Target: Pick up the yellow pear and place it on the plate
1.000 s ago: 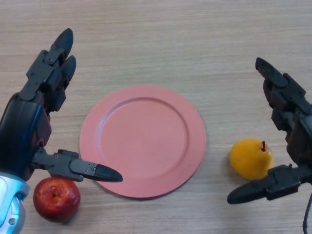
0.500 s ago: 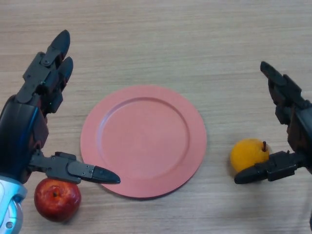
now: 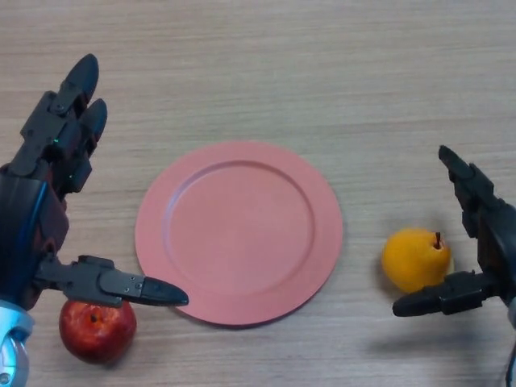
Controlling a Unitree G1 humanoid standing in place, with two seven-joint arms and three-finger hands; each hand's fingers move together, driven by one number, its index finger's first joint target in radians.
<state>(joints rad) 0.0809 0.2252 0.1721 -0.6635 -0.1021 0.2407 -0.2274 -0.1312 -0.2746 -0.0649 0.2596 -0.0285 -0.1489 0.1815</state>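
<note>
A yellow pear (image 3: 415,259) with a dark stem lies on the wooden table, right of a pink plate (image 3: 239,232). The plate has nothing on it. My right hand (image 3: 484,234) is open at the right edge, its thumb under the pear's lower right side and its fingers held beyond the pear to the right. I cannot tell if the thumb touches it. My left hand (image 3: 40,210) is open at the left, fingers spread, thumb pointing toward the plate's lower left rim.
A red apple (image 3: 97,329) lies at the bottom left, just below my left thumb and beside the plate's rim. The wooden table (image 3: 282,72) stretches bare behind the plate.
My right hand has come down toward the pear. My left hand has shifted slightly left. The pear, plate and apple stay put.
</note>
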